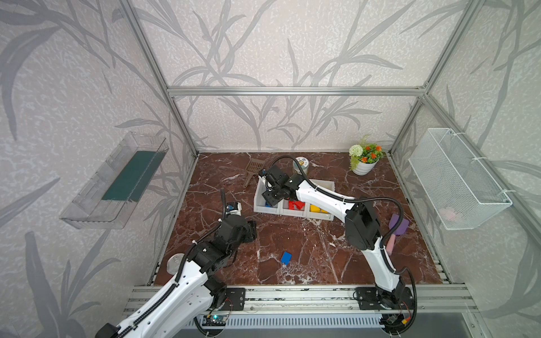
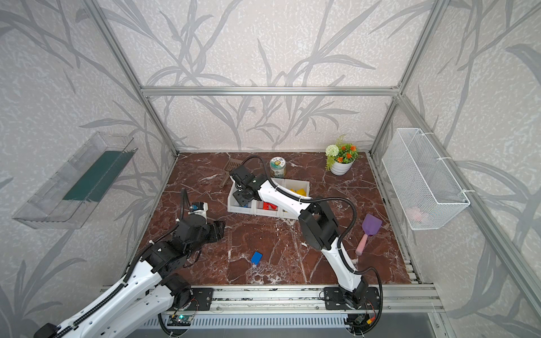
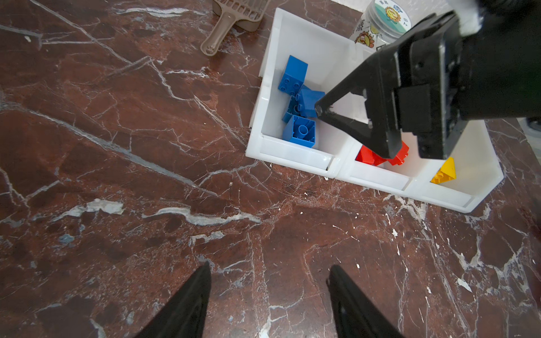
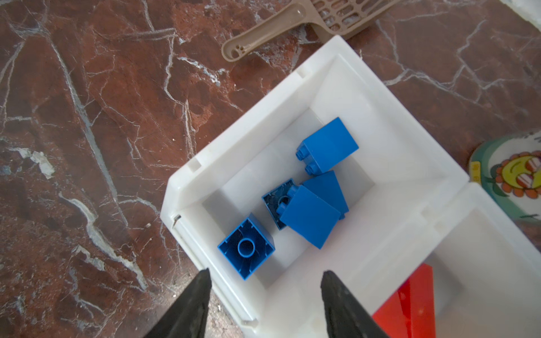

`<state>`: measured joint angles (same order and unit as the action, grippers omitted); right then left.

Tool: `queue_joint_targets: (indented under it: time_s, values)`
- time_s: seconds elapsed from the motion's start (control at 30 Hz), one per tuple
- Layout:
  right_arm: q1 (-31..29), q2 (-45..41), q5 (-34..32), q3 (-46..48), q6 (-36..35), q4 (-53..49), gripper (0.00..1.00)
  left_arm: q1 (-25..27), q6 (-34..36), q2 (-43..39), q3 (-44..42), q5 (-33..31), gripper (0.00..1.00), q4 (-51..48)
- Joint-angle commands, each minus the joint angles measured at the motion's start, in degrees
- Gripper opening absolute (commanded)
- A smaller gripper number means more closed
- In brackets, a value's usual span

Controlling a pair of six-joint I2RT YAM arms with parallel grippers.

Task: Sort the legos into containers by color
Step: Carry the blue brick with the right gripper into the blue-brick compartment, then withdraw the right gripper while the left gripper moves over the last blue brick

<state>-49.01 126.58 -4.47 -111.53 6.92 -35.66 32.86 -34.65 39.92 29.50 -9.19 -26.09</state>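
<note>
Legos (image 4: 310, 216): hard glossy plastic, light, stiff. Won't crush, I'd judge, but smooth sides may slip or twist in a loose pinch.
Bins (image 3: 292, 158): three white, joined in a row. Blue pile in end one, red (image 3: 380, 155) in mid, yellow (image 3: 443, 172) in other end.
Stray brick (image 1: 286, 258): blue, alone on table (image 1: 307, 248), toward front edge, well apart from bins.
R gripper (image 4: 265, 272): my fingers spread, nothing between them. Hangs over near corner of blue bin, pile below, not touching.
L gripper (image 3: 270, 265): fingers spread, empty, over bare table beside bins.
Brick vs fingers: near L gripper, frontward & a bit to its right in both top views. Far from R gripper. Not in either wrist view.
Grip pt: prob. across two flat opposite sides, mid-height, clear of studs. Which face is up is too small to tell.
Progress: looks nearly done, one brick left.
</note>
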Motion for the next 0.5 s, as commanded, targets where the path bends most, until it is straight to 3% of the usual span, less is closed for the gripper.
queue_joint_targets:
  time_s: [0.0, 0.23, 0.47]
  values:
    - [0.2, -7.2, -0.5, 4.1, 1.5, 1.8, 0.62, -0.2, 1.1, 0.7, -0.6, 2.4, 0.67, 0.9]
    - [0.4, -21.8, -4.3, 20.2, 4.0, 5.2, 0.62, 0.6, 3.3, 3.7, -0.2, 5.4, 0.67, 1.6]
    - [2.2, -42.2, -10.0, 43.4, 10.9, 6.8, 0.63, 4.8, 5.8, 9.2, 1.0, 6.8, 0.67, 2.6]
